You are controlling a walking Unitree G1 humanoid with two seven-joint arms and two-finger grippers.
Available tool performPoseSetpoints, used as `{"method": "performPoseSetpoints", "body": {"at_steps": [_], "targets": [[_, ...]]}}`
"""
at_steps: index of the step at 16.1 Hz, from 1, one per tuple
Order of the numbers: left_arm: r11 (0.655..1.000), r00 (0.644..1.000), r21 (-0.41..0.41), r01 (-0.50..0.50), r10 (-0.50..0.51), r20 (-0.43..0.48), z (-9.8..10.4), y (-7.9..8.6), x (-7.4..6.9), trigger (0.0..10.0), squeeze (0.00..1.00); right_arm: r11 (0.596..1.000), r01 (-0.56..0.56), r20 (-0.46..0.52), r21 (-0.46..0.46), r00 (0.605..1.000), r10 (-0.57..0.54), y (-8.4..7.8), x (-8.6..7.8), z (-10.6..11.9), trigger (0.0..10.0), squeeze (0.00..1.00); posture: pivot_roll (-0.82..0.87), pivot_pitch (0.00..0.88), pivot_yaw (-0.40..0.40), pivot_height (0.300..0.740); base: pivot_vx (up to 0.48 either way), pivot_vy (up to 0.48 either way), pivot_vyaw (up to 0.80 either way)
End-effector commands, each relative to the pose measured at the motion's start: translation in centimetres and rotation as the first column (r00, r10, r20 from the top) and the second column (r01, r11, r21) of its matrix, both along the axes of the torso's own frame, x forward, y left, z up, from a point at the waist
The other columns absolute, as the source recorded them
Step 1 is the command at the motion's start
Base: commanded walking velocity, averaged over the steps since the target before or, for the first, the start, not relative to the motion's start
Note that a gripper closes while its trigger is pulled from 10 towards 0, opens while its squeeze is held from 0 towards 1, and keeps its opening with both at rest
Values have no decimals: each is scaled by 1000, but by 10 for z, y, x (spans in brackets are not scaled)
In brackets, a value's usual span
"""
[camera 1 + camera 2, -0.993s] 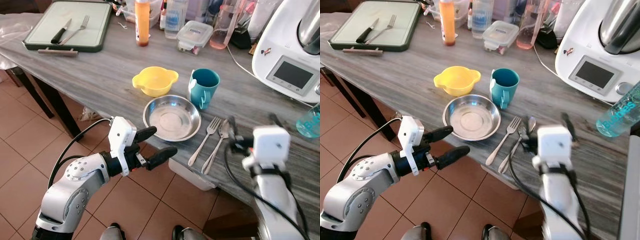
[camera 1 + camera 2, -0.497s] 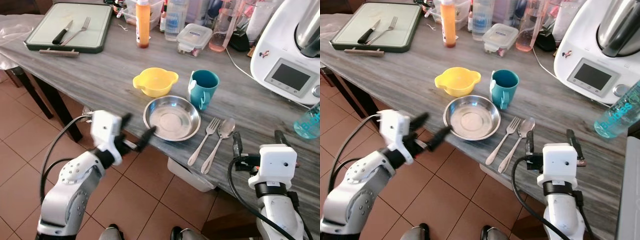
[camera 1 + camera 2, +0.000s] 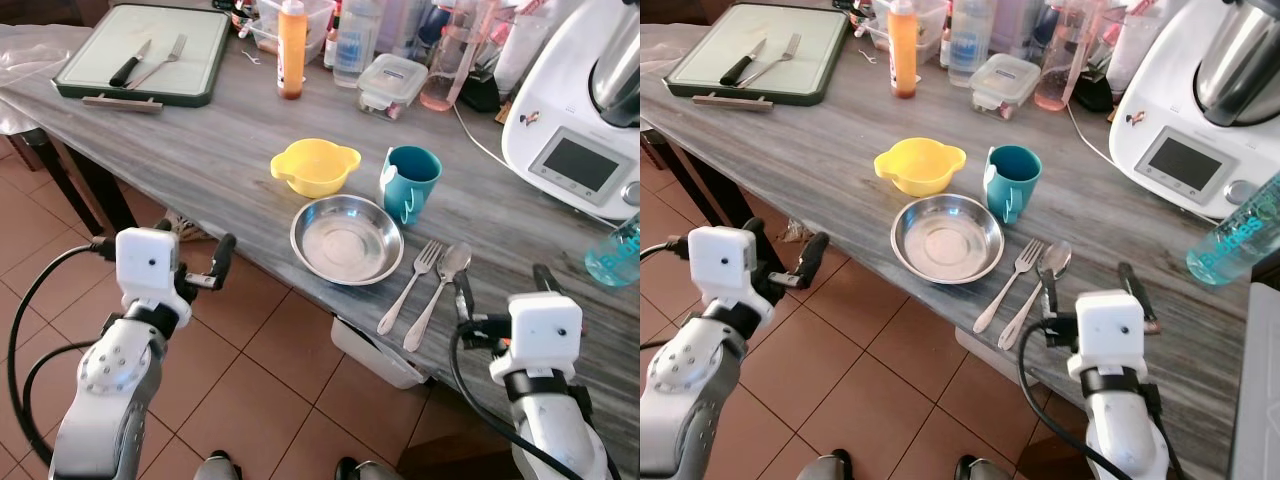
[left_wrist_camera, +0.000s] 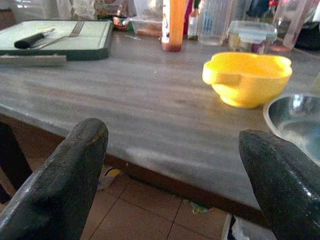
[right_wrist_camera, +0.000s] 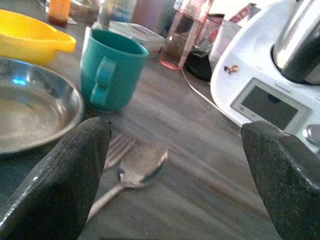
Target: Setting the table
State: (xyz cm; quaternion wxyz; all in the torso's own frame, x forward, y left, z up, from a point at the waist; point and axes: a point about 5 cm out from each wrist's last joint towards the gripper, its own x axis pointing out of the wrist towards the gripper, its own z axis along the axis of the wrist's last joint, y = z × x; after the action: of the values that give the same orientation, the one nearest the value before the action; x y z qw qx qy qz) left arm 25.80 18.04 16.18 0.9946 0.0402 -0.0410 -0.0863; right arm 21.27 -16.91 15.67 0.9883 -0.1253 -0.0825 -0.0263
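Observation:
A steel bowl [image 3: 347,240] sits near the table's front edge, with a yellow bowl [image 3: 314,166] and a teal mug [image 3: 410,183] just behind it. A fork [image 3: 408,287] and a spoon [image 3: 437,295] lie side by side to the bowl's right. My left gripper [image 4: 172,135] is open and empty, off the table's front edge over the floor, left of the steel bowl. My right gripper [image 3: 503,286] is open and empty over the front edge, just right of the spoon [image 5: 134,172].
A green-rimmed cutting board [image 3: 195,60] with a knife and a fork lies at the far left. An orange bottle [image 3: 291,45], a lidded container [image 3: 393,80] and jars line the back. A white kitchen machine [image 3: 575,140] and a blue bottle [image 3: 618,250] stand at right.
My left gripper has swung back to the left, away from the steel bowl's rim, and now hangs off the table edge. My right gripper has barely moved.

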Motion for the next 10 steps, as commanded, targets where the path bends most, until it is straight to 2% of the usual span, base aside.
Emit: {"method": "performPoseSetpoints", "body": {"at_steps": [1,3,7,10], "targets": [[999,999,16,37,-37,-4,-2,-6,-3,10000,0,1000,-9,-8,-3,1000,9,0,0,-1,10000,1000,205,167,-116,740,0,0,0],[1000,1000,25,18,-18,-6,-5,-4,-3,10000,0,999,-33,-12,-7,999,33,8,0,-3,10000,1000,213,166,-106,740,0,0,0],[999,999,24,39,-39,-5,-3,-7,0,10000,0,1000,-26,-17,8,999,27,11,0,-6,10000,1000,215,166,-95,740,0,0,0],[998,999,36,50,-51,6,-1,-8,3,10000,0,1000,-23,-9,9,1000,23,11,1,-5,10000,1000,213,163,-93,740,0,292,0]]}}
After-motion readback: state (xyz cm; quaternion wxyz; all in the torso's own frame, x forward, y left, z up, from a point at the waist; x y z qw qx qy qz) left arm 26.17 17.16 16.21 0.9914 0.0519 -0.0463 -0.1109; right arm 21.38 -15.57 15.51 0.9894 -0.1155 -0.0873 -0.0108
